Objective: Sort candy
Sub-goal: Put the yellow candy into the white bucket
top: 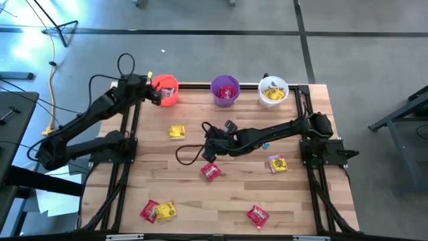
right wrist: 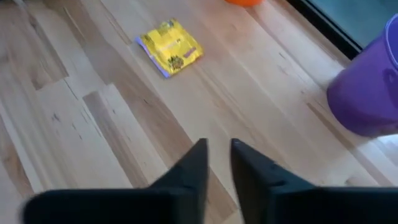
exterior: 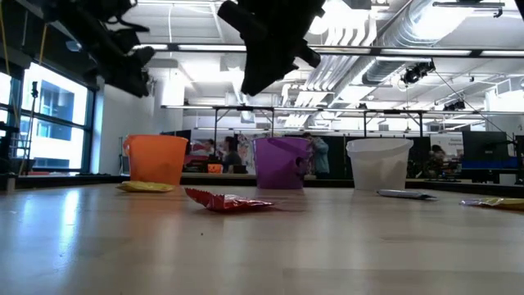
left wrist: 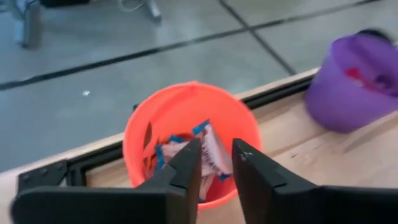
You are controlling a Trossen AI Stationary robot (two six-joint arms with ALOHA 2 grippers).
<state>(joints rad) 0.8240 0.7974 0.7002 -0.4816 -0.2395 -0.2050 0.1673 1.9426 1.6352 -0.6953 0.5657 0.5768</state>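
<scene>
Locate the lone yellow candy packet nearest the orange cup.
In the high view, the yellow candy packet lies flat on the wooden table's left half, just in front of the orange plastic cup.

The purple cup point(right wrist: 368, 87) beyond the right gripper's fingers point(right wrist: 193, 168) is being cut by the picture's edge. The left fingers point(left wrist: 186, 171) are hiding part of the candy point(left wrist: 208, 149) in the orange cup point(left wrist: 186, 118).

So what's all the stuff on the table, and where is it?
Orange cup: one, back left, blue-and-white candy bars inside.
Purple cup: one, back middle, red candy inside.
White cup: one, back right, yellow candy inside.
Yellow packets: loose ones at left-centre, right and front left.
Red packets: three loose, centre, front left, front right.
Wooden table: one.
Left tool: open, empty, above orange cup.
Right tool: open, empty, above table centre.
</scene>
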